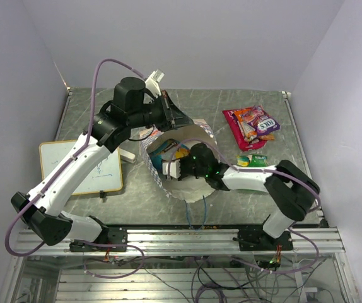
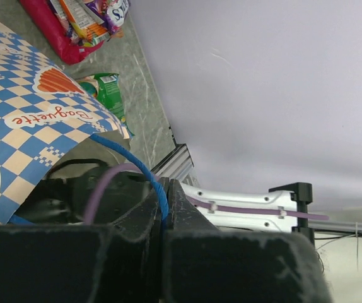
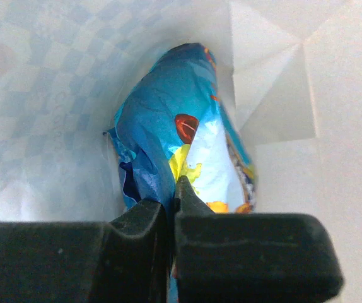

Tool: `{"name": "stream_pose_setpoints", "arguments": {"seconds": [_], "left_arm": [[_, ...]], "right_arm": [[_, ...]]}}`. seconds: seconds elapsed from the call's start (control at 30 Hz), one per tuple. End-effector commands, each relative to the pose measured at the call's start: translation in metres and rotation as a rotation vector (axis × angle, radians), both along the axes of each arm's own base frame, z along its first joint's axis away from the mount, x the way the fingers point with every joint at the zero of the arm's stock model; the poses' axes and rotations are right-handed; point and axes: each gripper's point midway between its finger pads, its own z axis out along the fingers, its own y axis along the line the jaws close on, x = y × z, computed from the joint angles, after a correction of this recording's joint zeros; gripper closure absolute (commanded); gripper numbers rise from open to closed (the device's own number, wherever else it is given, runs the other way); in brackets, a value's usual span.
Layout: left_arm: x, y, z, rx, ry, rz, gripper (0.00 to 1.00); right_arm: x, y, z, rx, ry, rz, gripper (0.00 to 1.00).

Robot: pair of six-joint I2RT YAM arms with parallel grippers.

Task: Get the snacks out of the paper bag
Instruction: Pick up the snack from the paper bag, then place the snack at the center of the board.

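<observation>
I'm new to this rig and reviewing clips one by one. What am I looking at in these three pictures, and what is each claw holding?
The machine is a left arm and a right arm bolted to a table, each ending in a two-finger gripper. The overhead picture looks down on both; the other two come from wrist cameras. The left gripper is shut on the blue cord handle of the paper bag. The right gripper is inside the bag, shut on a blue packet. On the table lie a pile of snacks, a green packet beside it, and a white writing board.
</observation>
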Motion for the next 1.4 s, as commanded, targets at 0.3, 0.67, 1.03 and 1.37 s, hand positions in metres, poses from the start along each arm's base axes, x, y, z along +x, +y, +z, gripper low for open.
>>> {"name": "stream_pose_setpoints", "arguments": {"seconds": [0.3, 0.67, 1.03, 1.37], "left_arm": [[0.012, 0.010, 0.015, -0.026, -0.050, 0.015, 0.93], [0.026, 0.013, 0.006, -0.006, -0.021, 0.038, 0.93], [0.049, 0.038, -0.008, 0.027, 0.016, 0.145, 0.93], [0.060, 0.057, -0.024, 0.069, 0.055, 0.207, 0.93]], "right_arm": [[-0.031, -0.001, 0.142, 0.335, 0.288, -0.071, 1.00], [-0.042, -0.040, 0.242, 0.509, 0.317, -0.222, 1.00], [-0.081, -0.098, 0.355, 0.620, 0.338, -0.302, 1.00], [-0.043, -0.207, 0.430, 0.863, 0.197, -0.898, 1.00]]}}
